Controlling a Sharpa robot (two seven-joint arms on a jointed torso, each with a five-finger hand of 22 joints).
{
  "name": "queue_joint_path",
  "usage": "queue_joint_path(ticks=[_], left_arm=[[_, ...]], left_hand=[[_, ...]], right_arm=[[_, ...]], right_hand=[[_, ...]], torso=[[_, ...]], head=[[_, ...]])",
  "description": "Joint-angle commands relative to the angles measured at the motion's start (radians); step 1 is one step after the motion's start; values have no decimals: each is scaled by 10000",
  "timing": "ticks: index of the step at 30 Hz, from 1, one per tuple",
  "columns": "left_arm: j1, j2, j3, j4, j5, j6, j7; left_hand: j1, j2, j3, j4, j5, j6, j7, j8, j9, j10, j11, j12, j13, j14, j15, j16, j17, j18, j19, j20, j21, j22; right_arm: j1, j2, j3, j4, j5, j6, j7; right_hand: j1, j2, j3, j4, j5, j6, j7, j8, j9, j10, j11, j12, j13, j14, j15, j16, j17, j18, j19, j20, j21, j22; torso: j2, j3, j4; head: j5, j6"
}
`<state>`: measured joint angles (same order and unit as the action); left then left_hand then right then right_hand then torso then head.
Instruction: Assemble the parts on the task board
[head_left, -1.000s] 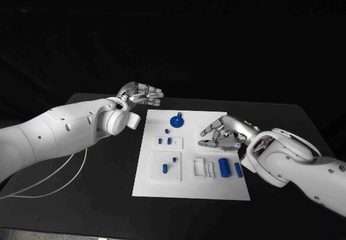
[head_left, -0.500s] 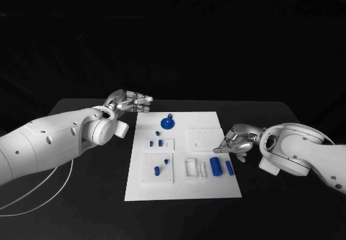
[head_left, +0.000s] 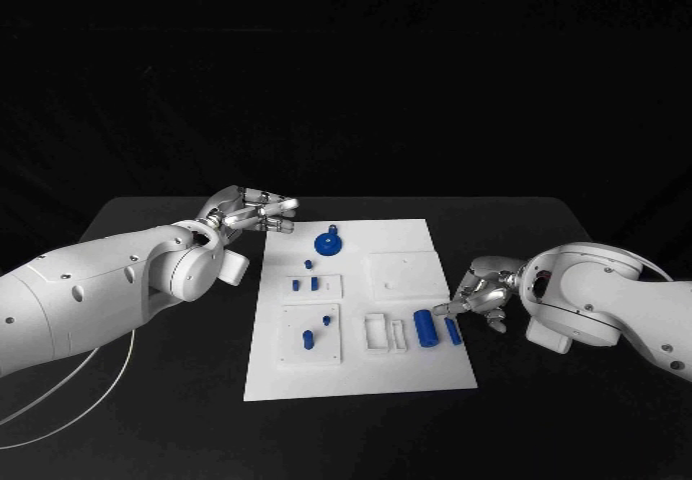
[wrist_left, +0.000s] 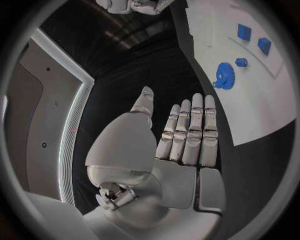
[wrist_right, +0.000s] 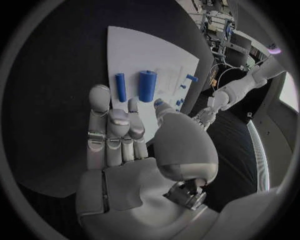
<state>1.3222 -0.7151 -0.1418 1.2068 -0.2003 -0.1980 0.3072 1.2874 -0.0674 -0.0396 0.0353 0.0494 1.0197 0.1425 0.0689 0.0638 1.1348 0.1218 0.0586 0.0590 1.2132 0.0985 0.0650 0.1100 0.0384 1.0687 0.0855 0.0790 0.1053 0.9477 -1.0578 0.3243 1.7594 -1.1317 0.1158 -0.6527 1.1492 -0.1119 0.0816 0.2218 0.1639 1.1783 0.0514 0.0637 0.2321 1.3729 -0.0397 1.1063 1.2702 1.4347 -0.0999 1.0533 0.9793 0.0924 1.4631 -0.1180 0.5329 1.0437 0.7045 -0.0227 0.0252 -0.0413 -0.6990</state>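
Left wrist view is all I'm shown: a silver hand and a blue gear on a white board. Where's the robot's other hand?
Observer: The right hand hovers at the right edge of the task board, towards the robot's side.
Operator: Is it carrying anything?
Observer: No. Its fingers are partly curled and hold nothing, reaching toward a thin blue cylinder.
Operator: Anything else lying there?
Observer: A thicker blue cylinder lies on the board right beside the thin one.

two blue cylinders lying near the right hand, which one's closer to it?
The thinner cylinder, at the task board's right edge beside the right hand; the thicker cylinder lies further inboard.
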Motion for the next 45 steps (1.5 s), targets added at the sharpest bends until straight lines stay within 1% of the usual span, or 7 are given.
queue_joint_path(ticks=[1, 10, 19, 22, 30, 38, 45], left_arm=[[-31, -21, 8, 64, -42, 216, 251], [-56, -40, 8, 87, -43, 219, 254], [-59, -50, 8, 129, -43, 147, 296], [-58, -63, 9, 156, -43, 146, 285], [-55, -90, 10, 227, -44, 213, 240], [-51, -115, 13, 286, -61, 337, 214], [-48, -76, 13, 302, -64, 420, 187]], left_hand=[[-38, -95, 23, 123, -16, -80, 17, -11, 0, 12, 32, 19, 3, 47, 36, -16, -28, -90, 31, -31, 0, -23], [-42, -124, 44, 190, -16, -73, 32, -11, 0, -20, 43, 20, 3, 38, 42, -15, -46, -87, 32, -24, -3, -41], [-90, -423, 256, 510, -6, -235, 80, -1, -2, -91, 73, 21, 4, 27, 56, -16, 0, -57, 31, 2, 0, -70], [-81, -461, 274, 583, -6, -233, 81, -5, -2, -102, 77, 23, 4, 9, 60, -15, 15, -56, 26, 5, 0, -77], [-30, -578, 302, 797, -7, -231, 83, -10, -3, -129, 85, 24, 5, -24, 69, -15, 35, -62, 4, 12, -1, -106], [28, -743, 317, 1102, -9, -413, 133, -14, -4, -238, 123, 22, 4, -99, 97, -17, 16, -54, -32, 36, -4, -136], [57, -781, 325, 1266, -8, -459, 144, -6, -2, -238, 124, 22, 4, -95, 97, -15, 3, -51, -29, 36, -2, -149]], right_arm=[[-6, 36, 3, 73, 19, 344, -829], [-6, 185, 2, 152, -1, 441, -967], [-6, 407, -54, 51, -158, 1121, -1040], [-6, 483, -112, -9, -223, 1350, -1057], [-4, 638, -330, -211, -870, 1831, -1098], [3, 948, -636, -422, -1313, 1627, -1112], [20, 1220, -721, -524, -1438, 1444, -1115]], right_hand=[[-40, 148, -307, -34, 139, -83, -5, 3, 25, 81, 18, -45, 75, 87, 5, 47, 50, -37, 428, -29, 49, 32], [-182, 922, -2267, -796, 949, -88, -24, -2, 78, 160, 16, 18, 301, 113, -2, 160, 236, -40, 436, -34, 216, 207], [-61, 780, -2418, -939, 886, -294, 36, -1, 123, 143, 49, 6, 329, 110, 30, 218, 315, -36, 423, -13, 311, 304], [-6, 845, -2433, -1318, 855, -340, 57, -1, 129, 124, 63, -53, 307, 107, 44, 189, 321, -20, 418, 7, 265, 345], [-228, 977, -2427, -1290, 641, -363, 56, -3, 126, 89, 65, -128, 267, 95, 48, 132, 295, -20, 407, 12, 162, 335], [-269, 995, -2444, -1313, 560, -357, 54, -2, 137, 98, 64, -119, 270, 102, 46, 115, 306, -25, 418, 10, 143, 349], [-392, 1015, -2415, -1201, 303, -439, 73, -3, 128, 93, 76, -118, 273, 105, 53, 97, 313, -24, 422, 15, 108, 356]], torso=[[-6, -17, 6], [2, -47, 21], [3, -66, 16], [12, -66, 20], [-2, -65, 21], [-1, -46, 12], [-12, -83, 42]], head=[[-15, -30], [-34, -86], [-6, -176], [-10, -170], [27, -233], [59, -238], [53, -236]])
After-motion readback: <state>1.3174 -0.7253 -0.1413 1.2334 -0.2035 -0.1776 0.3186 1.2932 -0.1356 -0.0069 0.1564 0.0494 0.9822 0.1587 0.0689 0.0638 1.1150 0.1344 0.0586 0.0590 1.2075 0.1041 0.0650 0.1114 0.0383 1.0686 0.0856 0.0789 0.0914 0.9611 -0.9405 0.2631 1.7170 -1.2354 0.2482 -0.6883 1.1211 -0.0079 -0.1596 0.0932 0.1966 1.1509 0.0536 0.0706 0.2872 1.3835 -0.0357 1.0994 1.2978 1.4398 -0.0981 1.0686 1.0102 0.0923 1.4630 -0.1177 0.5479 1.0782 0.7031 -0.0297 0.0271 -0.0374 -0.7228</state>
